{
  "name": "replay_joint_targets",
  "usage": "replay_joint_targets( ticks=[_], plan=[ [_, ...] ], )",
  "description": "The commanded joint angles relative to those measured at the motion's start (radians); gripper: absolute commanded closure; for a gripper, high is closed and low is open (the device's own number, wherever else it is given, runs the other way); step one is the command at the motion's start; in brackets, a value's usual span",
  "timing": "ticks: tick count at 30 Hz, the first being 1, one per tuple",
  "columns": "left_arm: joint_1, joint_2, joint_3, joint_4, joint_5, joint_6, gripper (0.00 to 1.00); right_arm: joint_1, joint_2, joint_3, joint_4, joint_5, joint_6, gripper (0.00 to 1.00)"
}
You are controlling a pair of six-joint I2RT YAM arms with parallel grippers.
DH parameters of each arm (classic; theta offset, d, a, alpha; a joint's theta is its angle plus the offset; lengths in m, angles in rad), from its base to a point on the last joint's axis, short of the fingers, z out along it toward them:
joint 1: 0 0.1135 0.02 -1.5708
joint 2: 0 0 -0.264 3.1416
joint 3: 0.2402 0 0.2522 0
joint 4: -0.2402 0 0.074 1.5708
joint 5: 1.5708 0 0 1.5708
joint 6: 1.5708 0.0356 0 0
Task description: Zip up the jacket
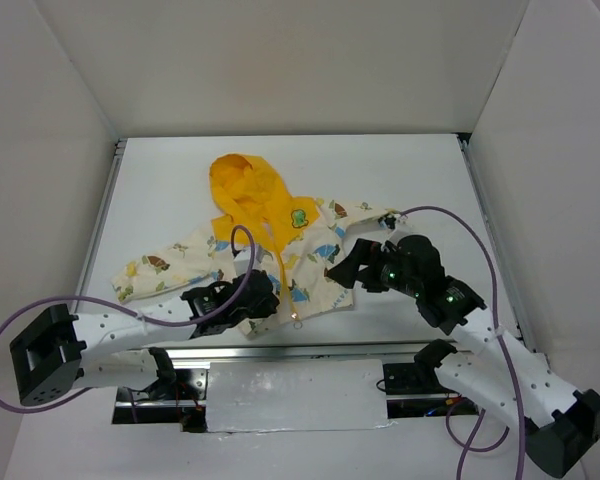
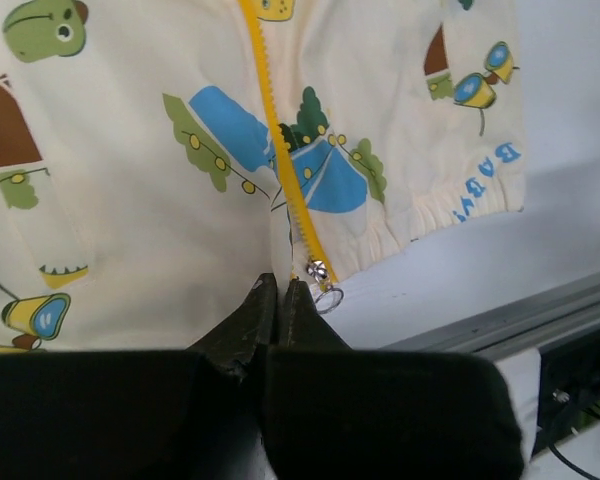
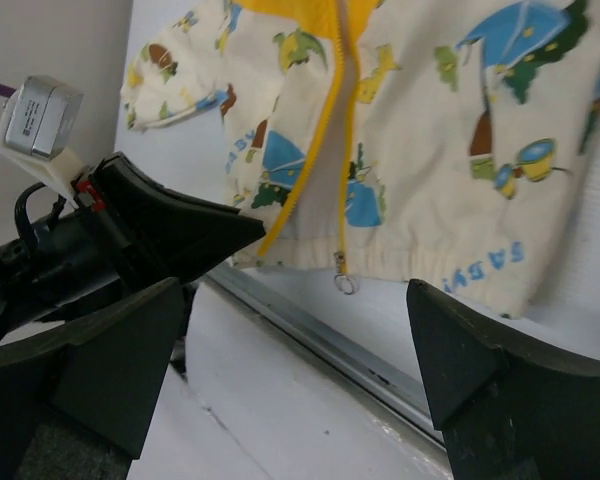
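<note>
Small cream dinosaur-print hooded jacket (image 1: 280, 260) lies flat, front up, on the white tabletop (image 1: 400, 170), with the hem toward the arms and the yellow hood (image 1: 245, 190) at the far end. The small silver metal slider (image 2: 318, 270) of the yellow zipper (image 2: 280, 150) sits right at the hem, with its thin wire ring pull (image 2: 328, 297) hanging just past the hem edge onto the tabletop. The zipper is not done up. In the right wrist view the two yellow tapes spread apart above the slider (image 3: 340, 262). The zipper's long axis runs from the slider straight away from the arm bases toward the hood. Black left tool (image 2: 277, 285) is just beside the slider on its left. Its fingers are pressed together with the tips at the hem, and it looks like they nip the hem cloth there to anchor it. Black right tool (image 3: 295, 300) is off to the right of the slider, near but not touching, and well above the tabletop. Its fingers are wide apart with nothing between them, and the slider and ring show in the gap. The right tool is the free one and the nearer one able to take the pull. Judgement: it has to come in leftward onto the ring pull, close, then draw along the zipper line away from the hem while the left tool keeps the hem from riding up. Risk: the ring is tiny, so the tool may miss it or grab cloth.
</note>
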Motion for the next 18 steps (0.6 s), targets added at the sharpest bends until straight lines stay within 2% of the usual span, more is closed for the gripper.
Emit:
replay_joint_targets(
  ticks=[1,6,9,18],
  plan=[
    [0.002,-0.070,-0.086,0.220,0.073,-0.028,1.00,0.015,0.076,-0.070,0.295,-0.197,0.086,0.00],
    [0.002,-0.148,-0.175,0.319,0.072,-0.045,1.00,0.120,0.234,-0.130,0.546,-0.142,0.211,0.03],
    [0.004,-0.194,-0.218,0.368,0.080,-0.047,1.00,0.160,0.395,-0.119,0.640,-0.119,0.269,0.07],
    [0.007,-0.282,-0.276,0.400,0.074,-0.043,1.00,0.198,0.609,-0.122,0.861,-0.129,0.401,0.15]
  ],
)
